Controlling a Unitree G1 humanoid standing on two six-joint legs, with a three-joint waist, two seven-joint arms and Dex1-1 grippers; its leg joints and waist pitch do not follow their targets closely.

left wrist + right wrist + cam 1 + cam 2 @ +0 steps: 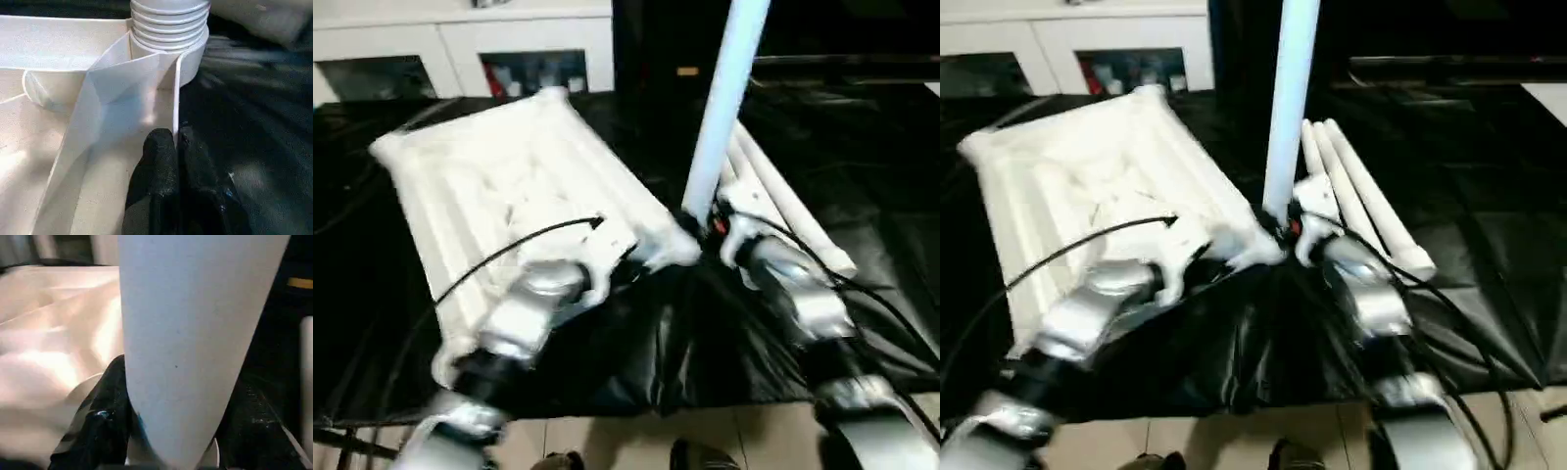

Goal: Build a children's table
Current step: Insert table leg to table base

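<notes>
Tabletop (499, 186) of white moulded plastic lies underside up on a black, glossy, wrinkled plastic sheet (724, 333) that covers the work surface, its long axis running from far left to near right of the robot's view. Its underside is ribbed, with thin upright walls meeting at a round corner socket (188, 58) at the near right corner.

Nearest, the left gripper (173, 161) rests at that corner, its two black fingers pressed together on one of the thin ribs just short of the socket. The left forearm (524, 313) is smooth silver metal, with a black cable arching over it.

Just to the right, the right gripper (166, 431) clasps a white leg (724, 98), a smooth tube that tapers and stands nearly upright, leaning slightly to the right as it rises out of the top of the view. Its ridged, threaded lower end (168, 24) sits in the corner socket. One black finger (105, 416) lies against the tube's side.

Farther right, three more legs (783, 206) lie side by side on the sheet, touching, pointing from far left to near right.

Beyond stands a white cabinet (460, 49) with glass doors.
</notes>
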